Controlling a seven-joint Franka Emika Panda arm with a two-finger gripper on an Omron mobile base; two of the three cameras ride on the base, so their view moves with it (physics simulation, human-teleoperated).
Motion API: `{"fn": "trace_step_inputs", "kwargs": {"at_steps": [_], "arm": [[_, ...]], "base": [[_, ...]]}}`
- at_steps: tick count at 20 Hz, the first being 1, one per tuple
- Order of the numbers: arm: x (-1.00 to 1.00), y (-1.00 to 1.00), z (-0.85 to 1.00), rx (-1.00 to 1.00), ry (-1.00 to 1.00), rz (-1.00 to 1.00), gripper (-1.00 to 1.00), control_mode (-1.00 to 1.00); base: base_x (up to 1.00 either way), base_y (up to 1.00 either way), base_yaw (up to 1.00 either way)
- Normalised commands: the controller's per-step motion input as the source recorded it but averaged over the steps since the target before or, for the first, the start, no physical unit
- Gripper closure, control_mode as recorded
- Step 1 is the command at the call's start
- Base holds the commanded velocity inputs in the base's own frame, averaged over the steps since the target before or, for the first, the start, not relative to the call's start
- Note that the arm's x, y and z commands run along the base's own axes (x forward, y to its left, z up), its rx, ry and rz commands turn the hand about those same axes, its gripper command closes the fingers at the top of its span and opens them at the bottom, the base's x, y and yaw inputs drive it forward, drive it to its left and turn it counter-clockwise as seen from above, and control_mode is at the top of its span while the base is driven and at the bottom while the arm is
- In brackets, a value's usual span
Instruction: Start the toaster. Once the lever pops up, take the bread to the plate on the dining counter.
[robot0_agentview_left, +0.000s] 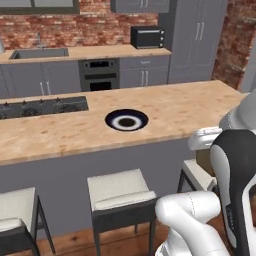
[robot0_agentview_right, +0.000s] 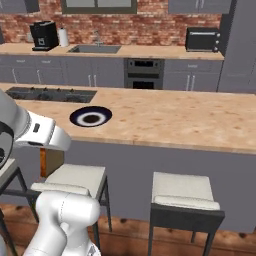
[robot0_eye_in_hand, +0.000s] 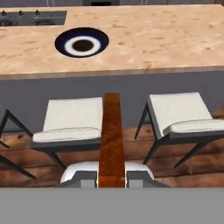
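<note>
The gripper (robot0_eye_in_hand: 111, 181) was closed on the small tan-brown slice of bread with a darker crust edge (robot0_eye_in_hand: 111, 135), which the hand view showed edge-on as a narrow brown strip rising between the two dark fingers (robot0_eye_in_hand: 87, 178). Pinching the slice by its flat faces probably kept it from twisting or slipping. In the right base view the bread (robot0_agentview_right: 50, 162) hung below the white wrist, level with the grey base of the long dining counter with its light mottled wood top (robot0_agentview_left: 200, 107), beside the white-cushioned stools with dark frames (robot0_agentview_left: 120, 192). So the slice sat lower than the countertop and on the near side of it. The round plate with a dark navy rim and white ring around a dark centre (robot0_eye_in_hand: 82, 42) lay flat on that counter, well apart from the bread. It lay close to the black hob (robot0_agentview_left: 42, 106) set into the top. Judging from this, the bread would need lifting above the counter's edge before reaching forward to the plate.
</note>
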Motion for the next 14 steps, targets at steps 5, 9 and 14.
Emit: {"fn": "trace_step_inputs", "kwargs": {"at_steps": [5, 9, 14], "arm": [[0.00, 0.00, 0.00, 0.00, 0.00, 0.00, 1.00, 1.00], [0.00, 0.00, 0.00, 0.00, 0.00, 0.00, 1.00, 1.00], [0.23, 0.05, 0.25, 0.01, 0.00, 0.05, 1.00, -1.00]], "base": [[0.57, 0.01, 0.00], [0.49, 0.01, 0.00], [0.00, 0.00, 0.00]]}}
